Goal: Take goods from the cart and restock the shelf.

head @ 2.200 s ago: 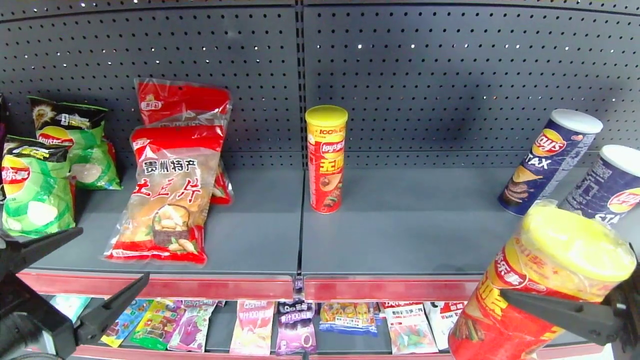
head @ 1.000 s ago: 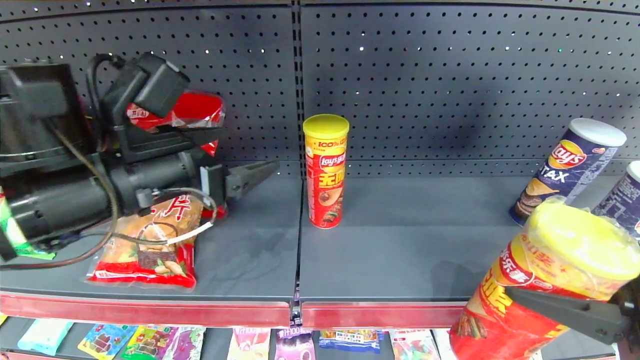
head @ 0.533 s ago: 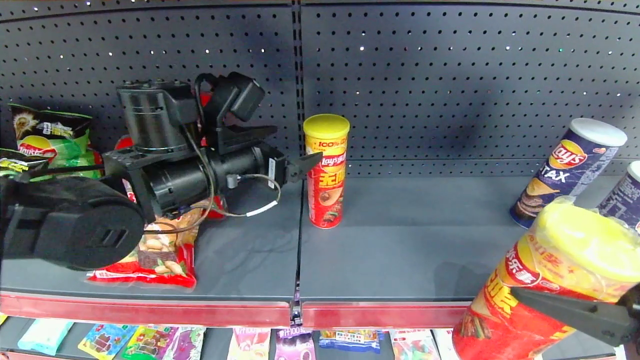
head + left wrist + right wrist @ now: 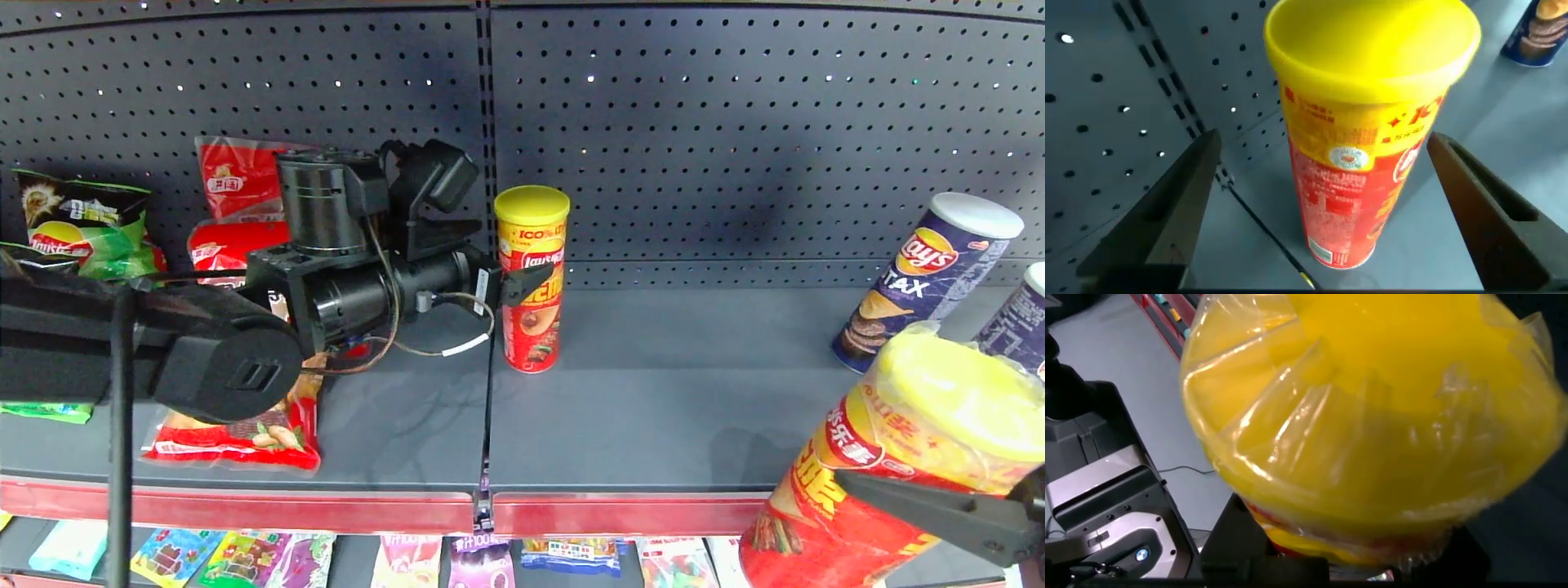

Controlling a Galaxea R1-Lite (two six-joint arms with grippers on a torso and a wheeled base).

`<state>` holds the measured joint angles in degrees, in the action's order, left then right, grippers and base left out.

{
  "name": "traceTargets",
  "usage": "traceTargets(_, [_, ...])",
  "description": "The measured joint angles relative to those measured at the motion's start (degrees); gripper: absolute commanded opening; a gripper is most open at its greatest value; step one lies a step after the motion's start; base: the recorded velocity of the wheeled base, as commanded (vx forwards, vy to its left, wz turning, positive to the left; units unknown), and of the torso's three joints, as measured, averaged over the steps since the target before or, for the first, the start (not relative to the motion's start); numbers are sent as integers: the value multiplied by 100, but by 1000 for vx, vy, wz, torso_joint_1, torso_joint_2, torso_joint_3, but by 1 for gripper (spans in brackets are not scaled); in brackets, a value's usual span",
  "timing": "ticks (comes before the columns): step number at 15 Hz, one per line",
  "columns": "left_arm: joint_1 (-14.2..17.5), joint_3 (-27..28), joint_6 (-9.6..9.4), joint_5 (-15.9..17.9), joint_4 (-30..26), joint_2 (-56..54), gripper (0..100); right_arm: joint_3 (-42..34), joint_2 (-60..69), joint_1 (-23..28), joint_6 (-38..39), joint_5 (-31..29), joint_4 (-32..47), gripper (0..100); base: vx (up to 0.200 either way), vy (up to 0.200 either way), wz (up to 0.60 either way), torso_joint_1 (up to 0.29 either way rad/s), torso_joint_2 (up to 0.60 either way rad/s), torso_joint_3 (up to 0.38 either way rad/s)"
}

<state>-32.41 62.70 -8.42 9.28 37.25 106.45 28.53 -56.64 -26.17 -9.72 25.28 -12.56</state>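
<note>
Left wrist view: spread fingers (image 4: 1167,220) flank the upright red can (image 4: 1360,163).

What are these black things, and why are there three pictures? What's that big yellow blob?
This is a robot stocking a shop shelf. One picture comes from a camera on its head, looking at the shelf. The other two come from cameras on its wrists. The black left arm is stretched over the shelf, and its jaws stand open on either side of a red can with a yellow lid, which stands upright. The left wrist camera sees that can close up. The yellow blob is the lid of a plastic-wrapped can, seen by the right wrist camera. The right arm has its jaws shut on it. Also on the shelf are snack bags on the left and two blue cans leaning at the right.
</note>
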Motion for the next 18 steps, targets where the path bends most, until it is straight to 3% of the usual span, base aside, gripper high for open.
traceTargets(6, [-201, 447, 6, -138, -50, 361, 100, -55, -2, 0, -2, 0, -2, 0, 0, 0, 0, 0, 0, 0])
traceTargets(7, [-217, 456, 5, -151, -50, 391, 0, -63, 0, 0, -2, 0, 5, 0, 0, 0, 0, 0, 0, 0])
traceTargets(13, [-280, 378, 24, -13, -41, 372, 0, -63, -6, 0, -2, 0, -5, 0, 0, 0, 0, 0, 0, 0])
traceTargets(18, [-306, 61, -13, 717, -44, -48, 0, 2, -13, 11, 0, 2, -11, 0, 0, 0, 0, 0, 0, 0])
